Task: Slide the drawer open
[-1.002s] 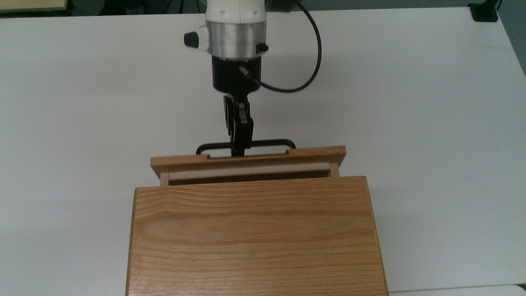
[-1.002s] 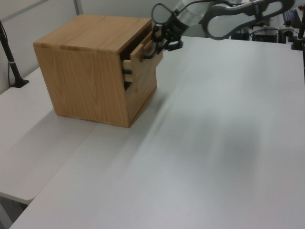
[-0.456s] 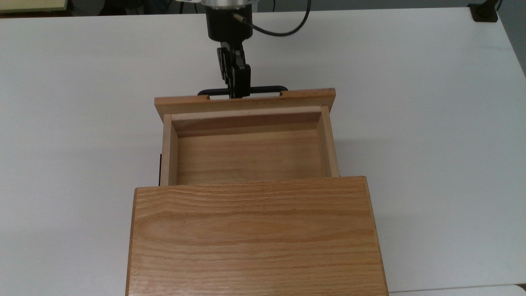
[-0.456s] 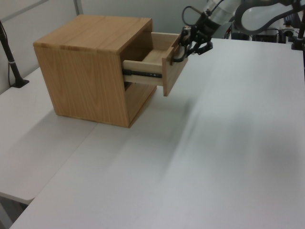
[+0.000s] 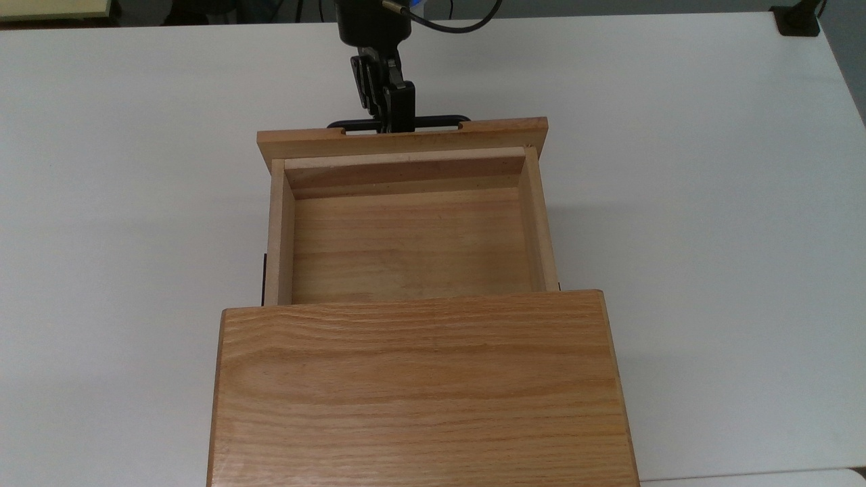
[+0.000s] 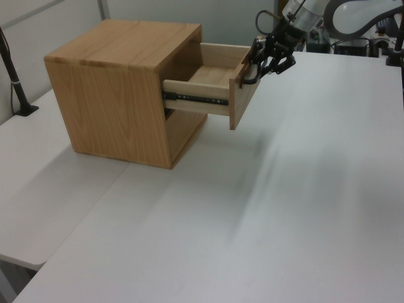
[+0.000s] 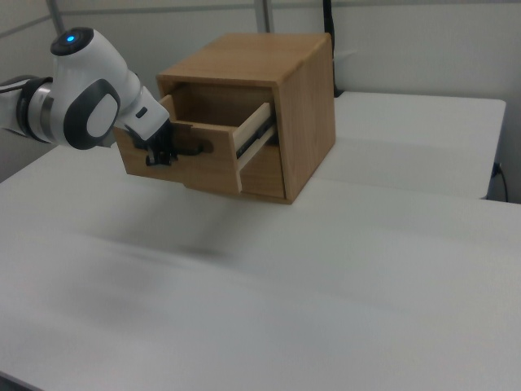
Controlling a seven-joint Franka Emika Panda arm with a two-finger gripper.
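Note:
The light oak drawer point(image 5: 406, 237) stands pulled far out of the cabinet point(image 5: 419, 392), and its inside is bare. On its wider front panel point(image 5: 402, 141) sits a thin black bar handle point(image 5: 440, 120). My gripper point(image 5: 392, 123) is shut on the middle of that handle, coming from the top view's upper edge. In the left view the drawer point(image 6: 211, 79) juts to the right on a black slide rail point(image 6: 196, 98), with the gripper point(image 6: 268, 60) at its front. In the right view the gripper point(image 7: 159, 155) holds the handle point(image 7: 194, 150) on the drawer front point(image 7: 203, 171).
The cabinet rests on a white table point(image 5: 710, 203) with wide bare surface all round. A black cable point(image 5: 467, 26) loops off the wrist. A black clamp point(image 5: 798, 19) sits at the top view's upper right corner, and a black post point(image 6: 16, 82) stands at the left view's left.
The drawer has slid further out of the cabinet, from barely open to almost fully drawn. My gripper moved away from the cabinet with the handle in it.

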